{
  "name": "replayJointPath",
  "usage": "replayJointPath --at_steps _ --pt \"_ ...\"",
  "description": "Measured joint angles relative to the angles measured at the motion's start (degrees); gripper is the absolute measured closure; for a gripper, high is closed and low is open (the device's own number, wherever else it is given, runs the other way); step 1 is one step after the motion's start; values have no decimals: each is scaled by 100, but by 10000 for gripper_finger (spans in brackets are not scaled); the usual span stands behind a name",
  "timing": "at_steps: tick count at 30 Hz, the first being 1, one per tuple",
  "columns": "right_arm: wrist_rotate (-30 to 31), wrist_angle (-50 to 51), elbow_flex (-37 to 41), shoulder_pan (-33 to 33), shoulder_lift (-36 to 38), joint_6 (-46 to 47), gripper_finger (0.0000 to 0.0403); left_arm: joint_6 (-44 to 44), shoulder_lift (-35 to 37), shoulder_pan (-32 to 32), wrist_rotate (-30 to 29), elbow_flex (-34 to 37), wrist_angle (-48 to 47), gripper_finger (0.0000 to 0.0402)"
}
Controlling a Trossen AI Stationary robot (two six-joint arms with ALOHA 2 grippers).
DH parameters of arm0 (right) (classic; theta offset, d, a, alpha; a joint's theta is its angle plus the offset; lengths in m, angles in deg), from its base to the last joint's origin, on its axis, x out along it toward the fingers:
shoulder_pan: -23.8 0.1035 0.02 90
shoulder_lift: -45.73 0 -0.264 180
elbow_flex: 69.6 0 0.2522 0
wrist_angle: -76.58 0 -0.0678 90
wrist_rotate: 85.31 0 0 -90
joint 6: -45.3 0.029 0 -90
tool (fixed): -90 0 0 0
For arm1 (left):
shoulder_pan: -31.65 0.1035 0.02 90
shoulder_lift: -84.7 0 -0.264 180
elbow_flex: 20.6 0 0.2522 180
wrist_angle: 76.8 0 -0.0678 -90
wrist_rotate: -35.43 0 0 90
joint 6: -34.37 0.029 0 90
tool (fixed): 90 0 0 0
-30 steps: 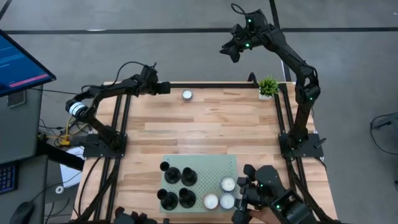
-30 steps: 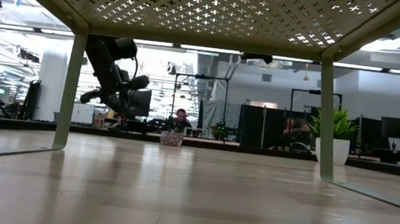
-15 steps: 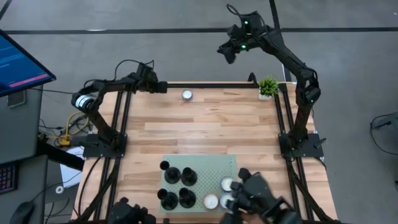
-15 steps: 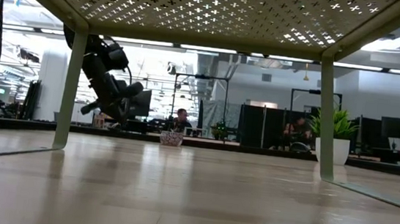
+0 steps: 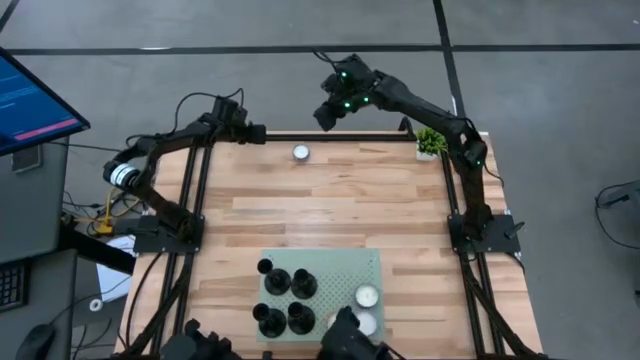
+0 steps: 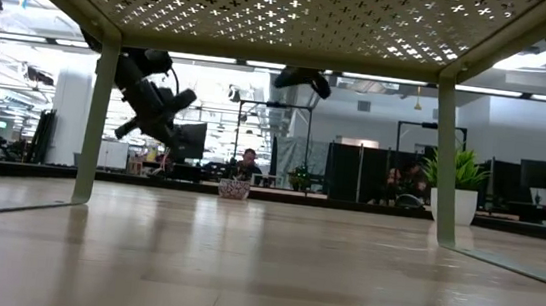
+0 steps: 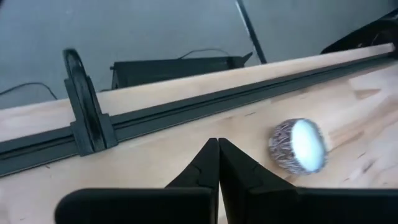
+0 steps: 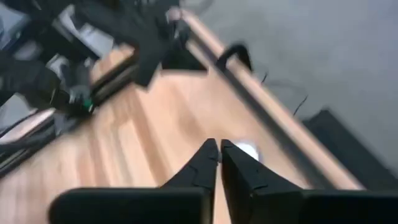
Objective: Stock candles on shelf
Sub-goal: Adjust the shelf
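Matt perforated metal shelf [image 5: 345,262], wooden table [image 5: 330,205]

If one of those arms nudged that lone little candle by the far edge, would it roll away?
Probably not: the candle sits flat on the table, so it would likely slide. It looks small and light, so it should shift easily. Tipped onto its round rim, it might roll.

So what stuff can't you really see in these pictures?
- Candles on the shelf: high view, a dark shape at the bottom edge covers some; only two show.
- Shelf top: low view looks up from beneath it.
- Lone candle: right wrist view, blurred, half behind the shut right tool.
- Lone candle: low view, only its side shows.
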Motion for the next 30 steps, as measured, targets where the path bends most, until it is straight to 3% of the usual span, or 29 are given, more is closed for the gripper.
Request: replayJointPath --at_steps 4,6,12,17,22,23,27,30 --pt "-727 963 -373 -129 -112 -533 394 -11 337 -6 32 0 -108 400" --pt "-798 1488 -443 -140 -42 -1053 399 -25 477 -4 166 0 -182 400" --pt "54 2861 -401 -415 589 -3012 402 120 836 -12 344 0 -601 400" --pt "-83 2505 318 -1098 1019 -3697 402 118 995 -27 345 0 -618 399" --pt "-134 1467 1462 -1796 1433 -4405 402 60 1104 -103 344 0 -633 399" --pt "-376 1229 1693 -1919 1488 -4611 402 -13 1115 -118 345 0 -633 399" --pt "-2680 501 2252 -2359 1663 -5413 403 -256 1137 -197 347 0 -608 399" --pt "-2618 -11 2254 -2311 1484 -5630 403 -397 1137 -260 313 0 -585 399"
